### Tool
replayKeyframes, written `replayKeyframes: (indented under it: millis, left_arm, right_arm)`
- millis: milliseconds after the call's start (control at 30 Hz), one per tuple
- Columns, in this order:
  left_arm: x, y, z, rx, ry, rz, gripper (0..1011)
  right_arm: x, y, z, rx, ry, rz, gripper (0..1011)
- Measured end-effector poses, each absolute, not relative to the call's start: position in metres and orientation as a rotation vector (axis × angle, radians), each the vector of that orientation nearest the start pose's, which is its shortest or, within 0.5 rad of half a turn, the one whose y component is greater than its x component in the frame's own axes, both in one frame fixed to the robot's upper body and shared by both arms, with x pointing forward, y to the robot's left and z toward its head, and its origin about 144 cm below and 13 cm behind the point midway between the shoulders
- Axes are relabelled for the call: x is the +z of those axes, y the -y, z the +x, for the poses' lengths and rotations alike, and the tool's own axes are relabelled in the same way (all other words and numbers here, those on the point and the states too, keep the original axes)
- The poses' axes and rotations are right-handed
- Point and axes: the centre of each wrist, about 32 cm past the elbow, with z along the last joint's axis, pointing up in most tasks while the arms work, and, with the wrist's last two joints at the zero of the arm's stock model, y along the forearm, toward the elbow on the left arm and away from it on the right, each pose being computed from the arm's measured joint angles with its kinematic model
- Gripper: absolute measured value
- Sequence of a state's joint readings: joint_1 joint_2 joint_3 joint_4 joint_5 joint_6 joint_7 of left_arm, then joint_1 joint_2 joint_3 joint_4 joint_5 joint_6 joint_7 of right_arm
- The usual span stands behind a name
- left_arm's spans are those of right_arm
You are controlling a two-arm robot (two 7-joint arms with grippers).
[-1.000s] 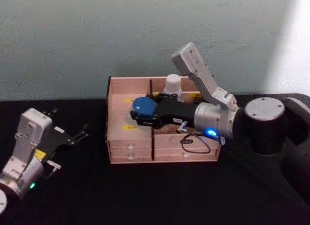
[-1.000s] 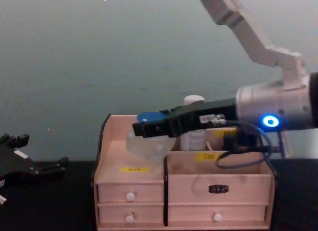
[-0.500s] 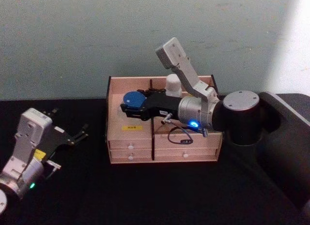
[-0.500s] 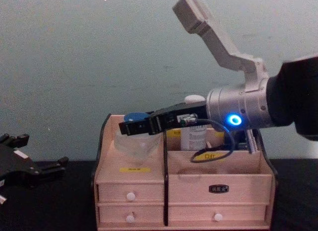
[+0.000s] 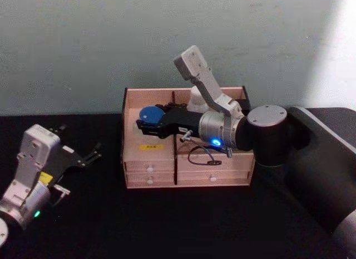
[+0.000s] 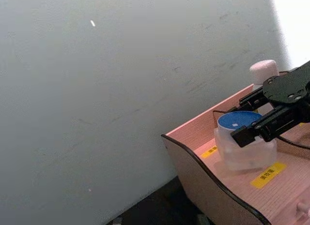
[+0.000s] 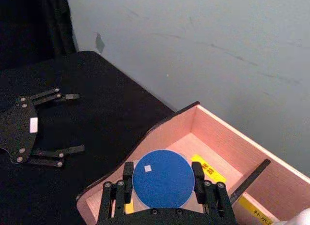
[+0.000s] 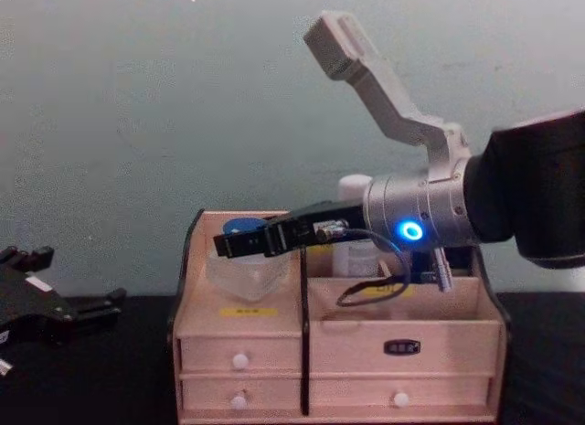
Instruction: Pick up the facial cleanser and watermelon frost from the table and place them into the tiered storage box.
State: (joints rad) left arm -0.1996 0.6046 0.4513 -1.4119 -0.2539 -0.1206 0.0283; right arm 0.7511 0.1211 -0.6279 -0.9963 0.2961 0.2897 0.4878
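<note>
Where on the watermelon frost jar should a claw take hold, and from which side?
Around the blue lid's rim, across its width, coming in level from the robot's right over the box divider. The watermelon frost is squat and round, and the right claw grips it exactly so inside the tiered storage box.

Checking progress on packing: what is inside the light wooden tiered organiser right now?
Inside the tiered storage box: the watermelon frost in its left compartment, gripped by the right gripper; the facial cleanser behind the right arm, body mostly covered. Drawers are shut, contents unseen.
</note>
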Motion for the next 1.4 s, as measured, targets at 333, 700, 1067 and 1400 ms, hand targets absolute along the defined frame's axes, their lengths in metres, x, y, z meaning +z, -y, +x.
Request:
replayKeyframes:
  millis: [333,700,1067,1400]
  left_arm:
    - [1.1398,-0.3097,0.4886,1.248,0.285,0.304,1001]
    - [1.1398,-0.3097,0.4886,1.248,0.285,0.304,1001]
    - [1.1398,-0.3097,0.4886,1.248,0.285,0.304,1001]
    - [1.1398,-0.3097,0.4886,1.248,0.285,0.304,1001]
  right_arm:
    - [1.234,0.1262,0.624,-0.67,-0.056,-0.327,722]
    - [1.2346,0.1261,0.6238,-0.668,-0.056,-0.325,927]
    - [1.2345,0.1263,0.6236,-0.667,-0.057,-0.326,1002]
    - [1.2344,0.1263,0.6235,-0.666,-0.058,-0.326,1002]
